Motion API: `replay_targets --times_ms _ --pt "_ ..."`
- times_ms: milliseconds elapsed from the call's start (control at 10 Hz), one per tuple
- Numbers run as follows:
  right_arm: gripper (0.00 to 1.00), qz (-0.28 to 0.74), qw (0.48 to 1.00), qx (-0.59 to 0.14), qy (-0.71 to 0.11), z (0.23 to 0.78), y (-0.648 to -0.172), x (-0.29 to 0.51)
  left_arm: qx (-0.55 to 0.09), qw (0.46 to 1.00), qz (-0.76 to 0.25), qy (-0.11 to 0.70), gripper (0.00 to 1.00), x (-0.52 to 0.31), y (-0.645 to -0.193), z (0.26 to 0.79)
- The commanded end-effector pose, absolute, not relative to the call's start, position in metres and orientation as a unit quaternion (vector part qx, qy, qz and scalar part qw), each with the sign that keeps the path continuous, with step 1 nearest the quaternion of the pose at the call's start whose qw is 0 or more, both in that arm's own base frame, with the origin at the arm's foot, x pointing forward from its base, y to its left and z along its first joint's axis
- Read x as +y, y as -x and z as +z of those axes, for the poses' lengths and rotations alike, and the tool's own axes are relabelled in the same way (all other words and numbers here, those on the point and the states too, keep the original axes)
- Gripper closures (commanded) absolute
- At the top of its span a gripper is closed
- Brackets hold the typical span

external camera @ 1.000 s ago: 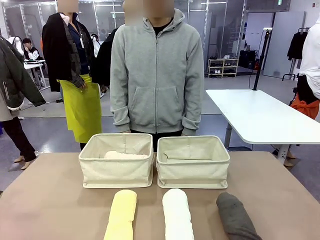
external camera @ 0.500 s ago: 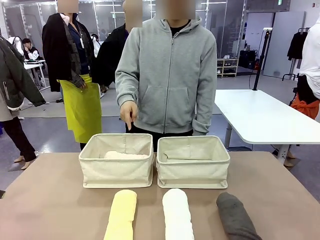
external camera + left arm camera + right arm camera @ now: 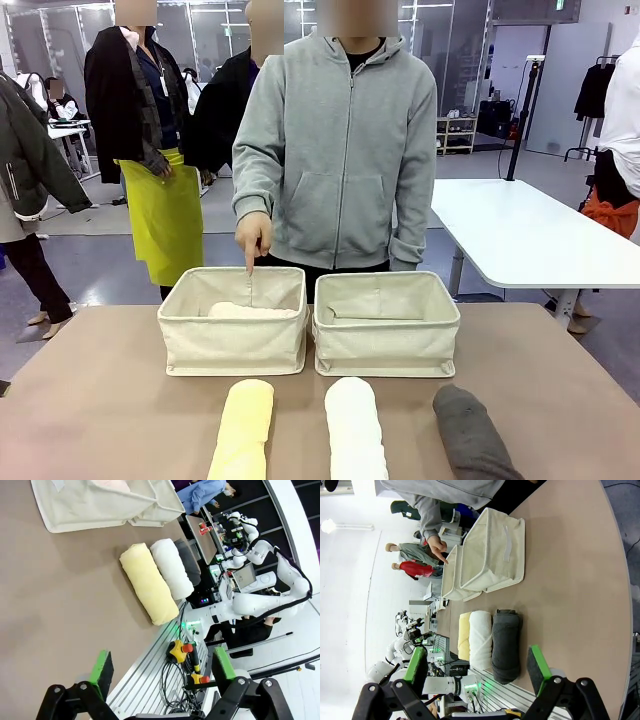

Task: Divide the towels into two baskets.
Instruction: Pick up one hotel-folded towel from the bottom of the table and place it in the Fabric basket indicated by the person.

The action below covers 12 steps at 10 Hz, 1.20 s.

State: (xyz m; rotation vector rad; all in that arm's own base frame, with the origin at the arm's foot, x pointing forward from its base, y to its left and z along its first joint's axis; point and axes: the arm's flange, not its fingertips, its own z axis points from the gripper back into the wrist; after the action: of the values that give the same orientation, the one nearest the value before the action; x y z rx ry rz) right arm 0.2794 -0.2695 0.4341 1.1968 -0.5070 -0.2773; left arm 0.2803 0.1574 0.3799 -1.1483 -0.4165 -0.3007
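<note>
Two cream baskets stand side by side at the far middle of the table, the left basket (image 3: 235, 347) and the right basket (image 3: 385, 352). A pale pink towel (image 3: 250, 311) lies in the left one. The person's hand (image 3: 253, 236) points a finger down into it. Near the front edge lie a yellow towel (image 3: 243, 430), a white towel (image 3: 355, 430) and a dark grey towel (image 3: 472, 438). My left gripper (image 3: 162, 672) is open in the air, well off the yellow towel (image 3: 147, 582). My right gripper (image 3: 477, 667) is open, with the grey towel (image 3: 506, 645) beyond it.
The brown tabletop (image 3: 100, 400) has free room left and right of the baskets. A white table (image 3: 520, 235) stands behind at the right, and clothed mannequins stand behind at the left. Yellow stop buttons (image 3: 179, 650) sit on the rail below the table's front edge.
The person has shifted slightly right, raised a hand and brought it to point down into the left basket. Towels and baskets have not moved.
</note>
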Motion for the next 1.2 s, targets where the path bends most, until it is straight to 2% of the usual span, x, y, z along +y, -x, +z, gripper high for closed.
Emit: replay_targets --times_ms 0,100,200,400,700,900,1100 --pt "0.00 -0.126 0.784 -0.239 -0.559 0.437 -0.279 -0.269 -0.195 0.809 -0.141 0.537 0.00 0.157 -0.280 0.380" --pt "0.00 -0.126 0.784 -0.239 -0.559 0.437 -0.279 -0.269 -0.165 0.845 -0.142 0.489 0.00 0.131 -0.288 0.389" --pt "0.00 -0.126 0.784 -0.239 -0.559 0.437 -0.279 -0.269 -0.140 0.859 -0.133 0.473 0.00 0.101 -0.298 0.392" --pt "0.00 -0.126 0.784 -0.239 -0.559 0.437 -0.279 -0.269 -0.100 0.868 -0.125 0.470 0.00 0.053 -0.308 0.402" --pt "0.00 -0.126 0.784 -0.239 -0.559 0.437 -0.279 -0.269 -0.051 0.905 -0.090 0.412 0.00 -0.026 -0.313 0.398" --pt "0.00 -0.126 0.784 -0.239 -0.559 0.437 -0.279 -0.269 -0.070 0.919 -0.103 0.375 0.00 -0.066 -0.308 0.396" --pt "0.00 -0.126 0.784 -0.239 -0.559 0.437 -0.279 -0.269 -0.082 0.947 -0.083 0.300 0.00 -0.099 -0.297 0.382"
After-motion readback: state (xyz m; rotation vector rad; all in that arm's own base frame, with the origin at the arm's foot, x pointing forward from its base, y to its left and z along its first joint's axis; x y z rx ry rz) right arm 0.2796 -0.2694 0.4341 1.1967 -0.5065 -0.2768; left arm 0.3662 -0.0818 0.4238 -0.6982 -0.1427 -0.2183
